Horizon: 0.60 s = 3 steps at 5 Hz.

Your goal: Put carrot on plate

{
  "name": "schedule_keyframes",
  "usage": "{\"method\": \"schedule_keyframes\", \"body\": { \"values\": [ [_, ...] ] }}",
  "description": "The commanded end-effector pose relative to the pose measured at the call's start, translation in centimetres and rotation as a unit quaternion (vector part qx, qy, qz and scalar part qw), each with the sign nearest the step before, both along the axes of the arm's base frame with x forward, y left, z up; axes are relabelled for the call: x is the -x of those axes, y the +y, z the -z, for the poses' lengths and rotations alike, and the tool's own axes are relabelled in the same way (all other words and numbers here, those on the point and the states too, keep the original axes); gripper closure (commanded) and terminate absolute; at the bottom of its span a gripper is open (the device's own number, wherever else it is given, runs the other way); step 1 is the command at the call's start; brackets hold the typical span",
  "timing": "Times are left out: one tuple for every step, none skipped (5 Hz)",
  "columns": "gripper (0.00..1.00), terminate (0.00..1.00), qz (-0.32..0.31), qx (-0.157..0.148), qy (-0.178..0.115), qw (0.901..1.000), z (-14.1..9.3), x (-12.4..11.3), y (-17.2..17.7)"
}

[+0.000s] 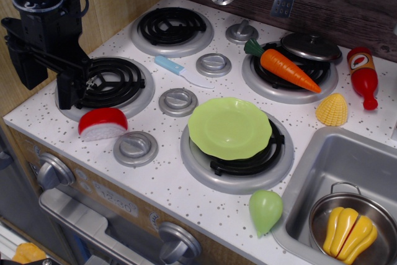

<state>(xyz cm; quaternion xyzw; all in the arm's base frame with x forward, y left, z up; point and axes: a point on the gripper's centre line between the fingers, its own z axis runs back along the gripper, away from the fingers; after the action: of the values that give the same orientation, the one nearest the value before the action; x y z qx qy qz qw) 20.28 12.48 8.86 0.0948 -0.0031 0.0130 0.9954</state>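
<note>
Carrot (288,69) lies tilted across the back-right burner (289,79), propped on its coils just beside a pot lid (311,46). Plate (230,128) sits empty mid-table on the front burner. Gripper (65,88) hangs at the left edge, well apart; fingers' state: open.

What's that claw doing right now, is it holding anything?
Claw: holding nothing, down over the front-left burner. It is open. The carrot lies far off on the back-right burner.
</note>
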Motion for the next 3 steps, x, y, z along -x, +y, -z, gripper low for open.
{"method": "schedule_keyframes", "body": {
  "values": [
    [0.00,0.00,0.000,0.000,0.000,1.0000,0.0,0.0,0.0],
    [0.00,0.00,0.104,-0.016,-0.033,0.9939,-0.6,-1.7,-0.9],
    [0.00,0.00,0.176,-0.067,-0.104,0.9766,-1.4,-4.2,-2.7]
  ]
}}
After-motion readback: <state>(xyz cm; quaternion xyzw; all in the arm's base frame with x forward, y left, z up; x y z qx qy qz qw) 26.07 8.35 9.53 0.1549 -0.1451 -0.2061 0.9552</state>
